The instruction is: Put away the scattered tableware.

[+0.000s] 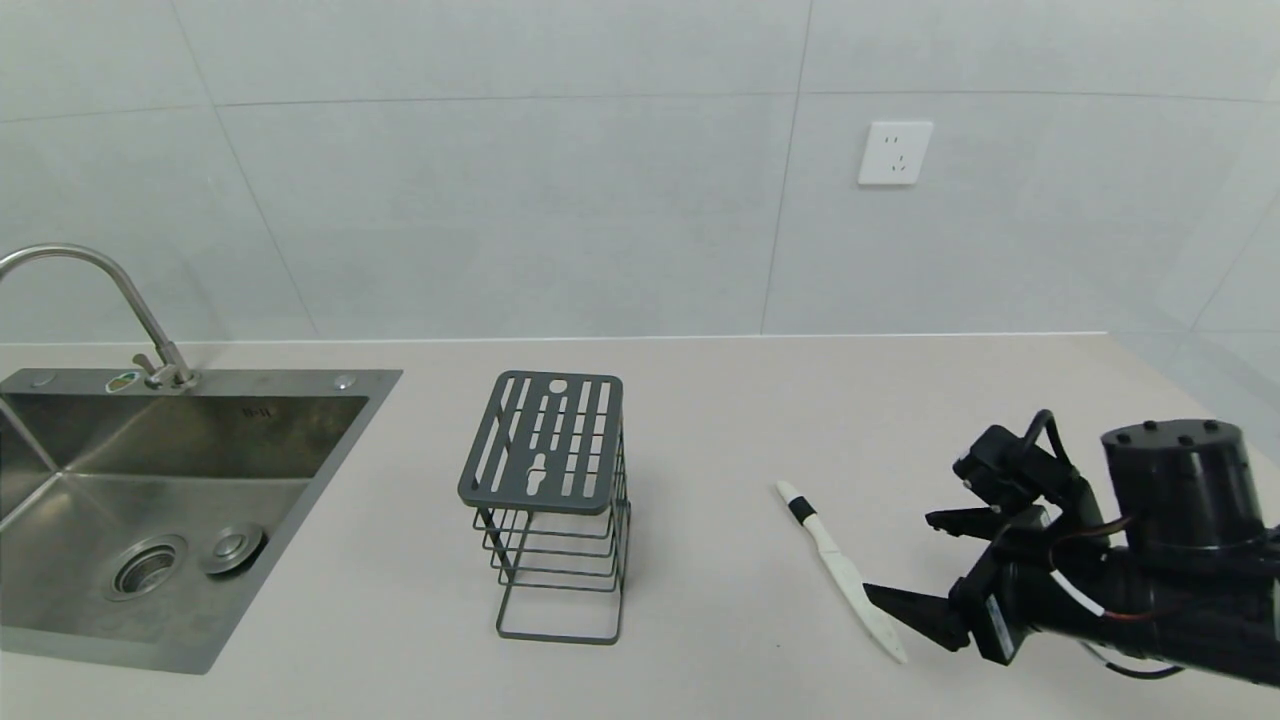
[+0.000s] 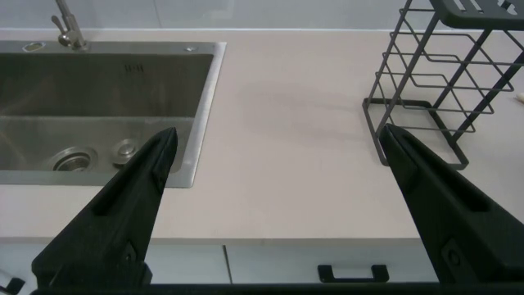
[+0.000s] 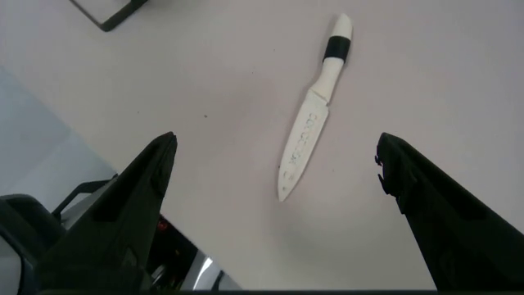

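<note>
A white knife (image 1: 840, 560) with a black band on its handle lies flat on the pale counter, to the right of a dark grey wire rack (image 1: 545, 440) with a slotted top. My right gripper (image 1: 900, 555) hovers just right of the knife's blade, open, nothing between its fingers. In the right wrist view the knife (image 3: 307, 139) lies on the counter between the spread fingers of that gripper (image 3: 276, 141), blade tip toward the camera. My left gripper (image 2: 278, 131) is open and holds nothing, near the counter's front edge between the sink (image 2: 206, 115) and the rack (image 2: 483, 10).
A steel sink (image 1: 200, 380) with a curved faucet (image 1: 120, 290) takes up the counter's left end. A tiled wall with a white outlet (image 1: 895, 152) runs behind. Bare counter lies between rack and knife. A drawer handle (image 2: 352, 273) shows below the counter edge.
</note>
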Controlling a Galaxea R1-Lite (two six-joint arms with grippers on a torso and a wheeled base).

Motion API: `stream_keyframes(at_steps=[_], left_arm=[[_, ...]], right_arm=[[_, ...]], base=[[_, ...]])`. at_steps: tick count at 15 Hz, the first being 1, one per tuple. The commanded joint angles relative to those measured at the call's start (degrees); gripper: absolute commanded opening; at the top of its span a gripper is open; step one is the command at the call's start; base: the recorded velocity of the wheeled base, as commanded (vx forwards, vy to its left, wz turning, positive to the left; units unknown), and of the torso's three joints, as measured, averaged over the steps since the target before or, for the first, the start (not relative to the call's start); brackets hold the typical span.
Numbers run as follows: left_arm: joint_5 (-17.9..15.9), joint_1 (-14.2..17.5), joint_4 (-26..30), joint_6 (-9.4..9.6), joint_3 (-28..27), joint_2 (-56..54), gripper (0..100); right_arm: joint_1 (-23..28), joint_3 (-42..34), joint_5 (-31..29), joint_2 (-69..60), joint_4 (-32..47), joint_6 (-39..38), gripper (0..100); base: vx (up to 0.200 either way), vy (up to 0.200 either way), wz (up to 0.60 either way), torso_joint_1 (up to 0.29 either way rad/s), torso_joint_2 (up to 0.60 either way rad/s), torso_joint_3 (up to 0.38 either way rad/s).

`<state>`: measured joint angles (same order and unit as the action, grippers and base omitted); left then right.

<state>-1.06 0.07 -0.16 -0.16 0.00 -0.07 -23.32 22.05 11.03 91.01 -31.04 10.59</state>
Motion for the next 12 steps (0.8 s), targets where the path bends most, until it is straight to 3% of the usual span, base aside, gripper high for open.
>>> stream_keyframes(at_steps=[1,12], left_arm=[[0.01,0.01,-0.02,-0.02,0.0,0.07,100],[0.01,-0.07,-0.02,-0.02,0.0,0.07,100]], right_arm=[[-0.41,2.47,-0.22,5.49,-0.08,-0.22,100],[-0.85,12.22,-3.03,20.78,0.28,-0.4,100]], base=[[0.0,0.0,0.0,0.0,0.0,0.0],[0.0,0.0,0.0,0.0,0.0,0.0]])
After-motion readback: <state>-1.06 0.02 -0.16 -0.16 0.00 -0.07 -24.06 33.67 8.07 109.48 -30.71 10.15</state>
